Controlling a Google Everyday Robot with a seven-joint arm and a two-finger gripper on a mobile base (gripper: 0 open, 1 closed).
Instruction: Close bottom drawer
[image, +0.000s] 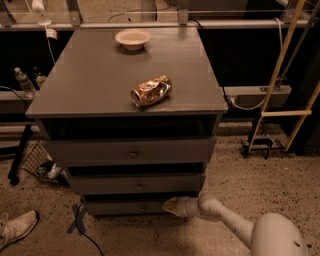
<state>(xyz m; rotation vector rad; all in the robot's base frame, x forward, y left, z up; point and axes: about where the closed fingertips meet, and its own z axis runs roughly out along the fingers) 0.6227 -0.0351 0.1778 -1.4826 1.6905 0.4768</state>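
The bottom drawer (127, 207) is the lowest and narrowest of three dark grey drawer fronts in the cabinet, just above the floor. Its front stands a little behind the middle drawer's front (135, 184). My gripper (169, 205) is at the end of the white arm (225, 220) that reaches in from the lower right. Its tip rests against the right end of the bottom drawer's front.
On the cabinet top (90, 80) lie a crushed can (150, 91) and a white bowl (132, 38). A shoe (15, 227) and a cable are on the floor at left. A wire basket (40, 162) stands left of the cabinet, a wooden frame (280, 85) right.
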